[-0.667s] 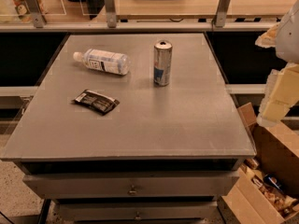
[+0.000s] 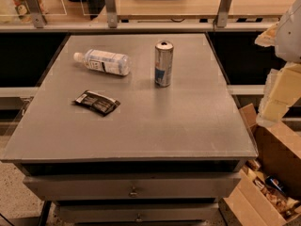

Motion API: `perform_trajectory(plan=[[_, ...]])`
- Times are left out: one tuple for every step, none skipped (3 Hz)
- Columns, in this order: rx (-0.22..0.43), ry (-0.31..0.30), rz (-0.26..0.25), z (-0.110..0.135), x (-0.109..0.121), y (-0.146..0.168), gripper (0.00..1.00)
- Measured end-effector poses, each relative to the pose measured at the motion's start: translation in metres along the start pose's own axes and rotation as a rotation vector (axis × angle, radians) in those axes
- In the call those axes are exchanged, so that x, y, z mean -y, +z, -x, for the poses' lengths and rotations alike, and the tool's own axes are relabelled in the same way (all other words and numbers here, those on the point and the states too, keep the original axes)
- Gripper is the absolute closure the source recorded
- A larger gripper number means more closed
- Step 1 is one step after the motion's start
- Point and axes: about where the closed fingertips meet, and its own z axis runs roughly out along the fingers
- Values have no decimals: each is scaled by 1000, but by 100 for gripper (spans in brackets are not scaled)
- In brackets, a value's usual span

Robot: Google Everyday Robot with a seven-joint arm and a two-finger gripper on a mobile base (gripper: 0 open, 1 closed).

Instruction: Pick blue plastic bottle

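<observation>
The blue plastic bottle (image 2: 102,62) lies on its side at the back left of the grey table (image 2: 150,131). It is clear with a white cap pointing left and a pale blue-white label. My arm and gripper (image 2: 278,97) show as pale cream and white parts at the right edge of the view, beyond the table's right side and far from the bottle. Nothing is seen in the gripper.
A tall silver-and-blue drink can (image 2: 163,63) stands upright right of the bottle. A dark snack packet (image 2: 97,102) lies flat in front of the bottle. An open cardboard box (image 2: 270,178) with items sits on the floor at lower right. Drawers (image 2: 134,188) run under the tabletop.
</observation>
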Motion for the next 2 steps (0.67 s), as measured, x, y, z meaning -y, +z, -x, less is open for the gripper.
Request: perform_trajectory(plan=[[29,-66,13,44,9,15,0],[37,-187,22,118,15,38,0]])
